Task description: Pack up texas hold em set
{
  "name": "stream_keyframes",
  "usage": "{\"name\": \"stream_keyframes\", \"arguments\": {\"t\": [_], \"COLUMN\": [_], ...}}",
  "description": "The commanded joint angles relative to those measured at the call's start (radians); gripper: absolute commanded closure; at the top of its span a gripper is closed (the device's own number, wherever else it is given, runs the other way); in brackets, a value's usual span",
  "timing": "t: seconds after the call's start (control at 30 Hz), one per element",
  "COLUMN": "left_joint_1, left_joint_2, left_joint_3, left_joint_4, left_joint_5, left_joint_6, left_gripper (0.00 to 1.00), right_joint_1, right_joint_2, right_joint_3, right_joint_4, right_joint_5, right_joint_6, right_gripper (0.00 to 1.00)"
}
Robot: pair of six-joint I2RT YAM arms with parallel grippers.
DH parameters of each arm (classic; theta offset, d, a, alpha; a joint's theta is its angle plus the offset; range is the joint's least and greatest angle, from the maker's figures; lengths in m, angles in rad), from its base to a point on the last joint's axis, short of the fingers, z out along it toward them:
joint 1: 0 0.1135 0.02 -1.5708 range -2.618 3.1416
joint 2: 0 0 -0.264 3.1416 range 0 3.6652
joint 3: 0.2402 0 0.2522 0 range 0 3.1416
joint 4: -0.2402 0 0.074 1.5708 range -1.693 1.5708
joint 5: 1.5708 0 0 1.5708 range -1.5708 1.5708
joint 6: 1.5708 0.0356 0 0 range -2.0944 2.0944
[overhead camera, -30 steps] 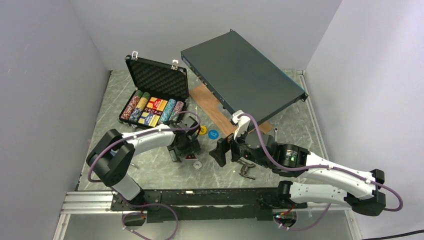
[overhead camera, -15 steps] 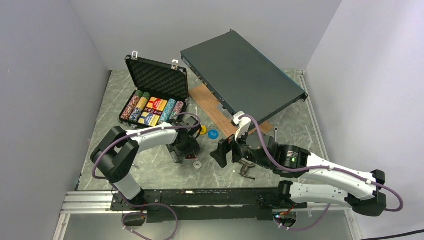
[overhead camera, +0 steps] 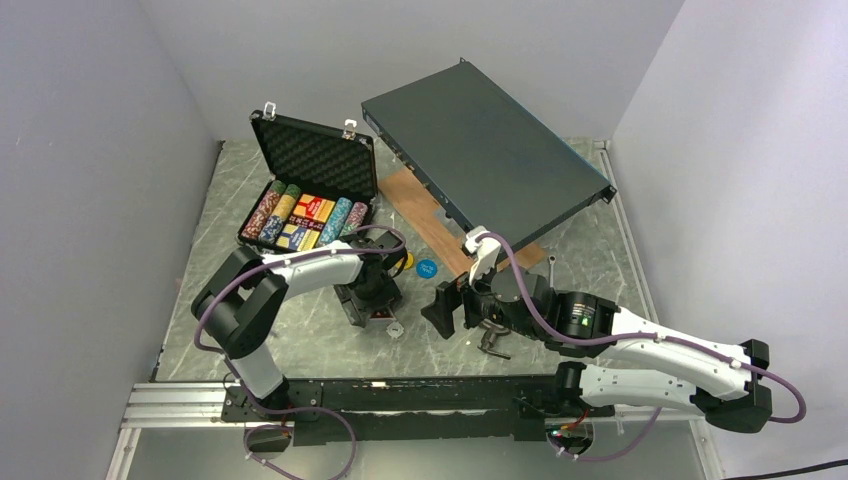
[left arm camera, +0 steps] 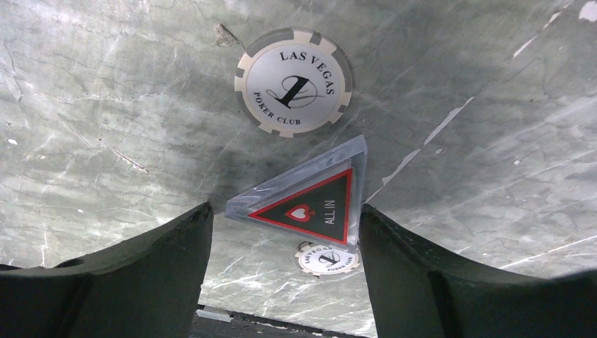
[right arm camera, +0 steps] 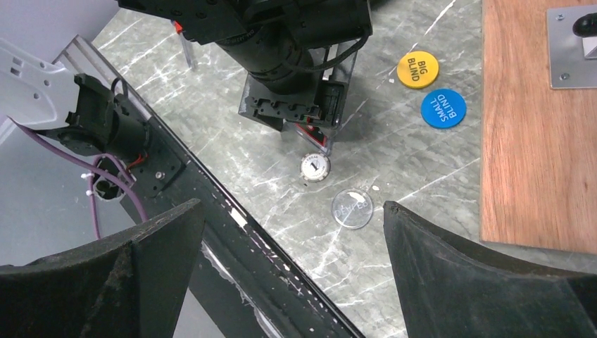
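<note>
The black briefcase [overhead camera: 312,158] stands open at the far left, with rows of coloured chips [overhead camera: 300,220] in its base. My left gripper [overhead camera: 372,302] [left arm camera: 285,211] is closing around the red "ALL IN" triangle [left arm camera: 310,201] [right arm camera: 315,135], which lies on the table. One white chip [left arm camera: 294,81] lies under the wrist. Another white chip [left arm camera: 327,259] [right arm camera: 315,167] [overhead camera: 396,328] lies beyond the triangle. A clear dealer disc [right arm camera: 351,208] rests beside it. The yellow disc [right arm camera: 417,70] [overhead camera: 405,261] and blue disc [right arm camera: 443,108] [overhead camera: 427,268] lie further back. My right gripper [overhead camera: 445,308] [right arm camera: 292,208] hangs open, holding nothing.
A large flat dark-grey metal box [overhead camera: 485,160] lies at the back right, partly on a wooden board [overhead camera: 415,210] [right arm camera: 535,141]. A metal tool lies under my right wrist. The black base rail [overhead camera: 400,385] [right arm camera: 232,218] runs along the near edge.
My left arm's elbow has swung right and forward while its gripper stays over the triangle. My right arm has dropped slightly.
</note>
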Motion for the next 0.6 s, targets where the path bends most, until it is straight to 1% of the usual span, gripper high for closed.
{"name": "stream_keyframes", "arguments": {"t": [0.0,0.17,0.3,0.43,0.57], "left_joint_1": [-0.011,-0.012,-0.015,-0.022,-0.042], "left_joint_2": [0.036,0.049,0.039,0.021,-0.009], "left_joint_3": [0.008,0.021,0.024,0.028,0.035], "left_joint_4": [0.013,0.010,0.002,-0.016,-0.048], "left_joint_5": [-0.029,-0.038,-0.059,-0.083,-0.116], "left_joint_6": [-0.046,-0.032,-0.021,-0.010,-0.009], "left_gripper": [0.23,0.29,0.39,0.43,0.45], "right_joint_1": [-0.001,-0.001,-0.002,0.000,-0.001], "right_joint_2": [-0.031,-0.031,-0.036,-0.041,-0.036], "right_joint_3": [-0.012,-0.015,-0.015,-0.017,-0.017], "right_joint_4": [0.015,0.016,0.011,0.012,0.012], "right_joint_5": [0.024,0.024,0.027,0.029,0.027], "right_joint_6": [0.019,0.021,0.021,0.021,0.022], "right_gripper": [0.01,0.01,0.01,0.01,0.01]}}
